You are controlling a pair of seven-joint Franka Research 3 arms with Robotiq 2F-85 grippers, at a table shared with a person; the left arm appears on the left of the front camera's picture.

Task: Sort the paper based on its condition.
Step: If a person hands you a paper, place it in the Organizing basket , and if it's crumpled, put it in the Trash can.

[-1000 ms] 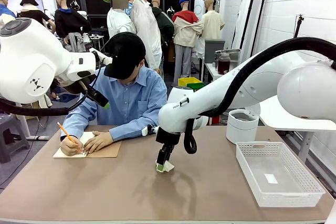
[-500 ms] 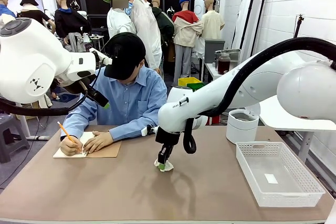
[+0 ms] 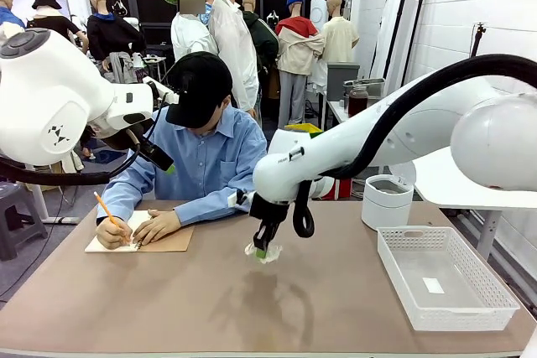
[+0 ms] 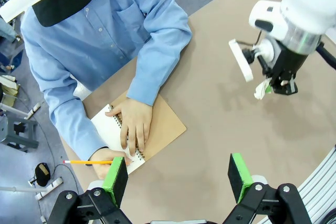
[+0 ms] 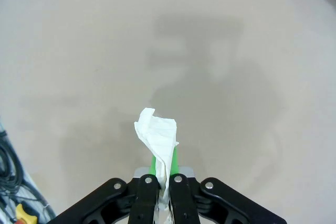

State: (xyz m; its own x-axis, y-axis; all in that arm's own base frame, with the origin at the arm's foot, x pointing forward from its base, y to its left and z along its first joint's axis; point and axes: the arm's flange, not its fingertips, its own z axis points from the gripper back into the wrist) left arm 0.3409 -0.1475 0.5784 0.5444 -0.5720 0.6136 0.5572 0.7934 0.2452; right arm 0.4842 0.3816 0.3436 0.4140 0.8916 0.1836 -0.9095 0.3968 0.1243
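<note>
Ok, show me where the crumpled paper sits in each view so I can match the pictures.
Front view: crumpled paper at picture centre, pinched by the right gripper above the table.
Left wrist view: crumpled paper at upper right, at that gripper's tip.
Right wrist view: crumpled paper at bottom centre, sticking up from the gripper.
Shared landmark: the right gripper shut on it, with brown table behind.

On the brown flat-topped table (image 3: 168,308) are carried a spiral-bound notebook with brown cardboard cover (image 3: 172,242), a white plastic mesh basket (image 3: 466,318) and a white cylindrical tub (image 3: 387,201).
</note>
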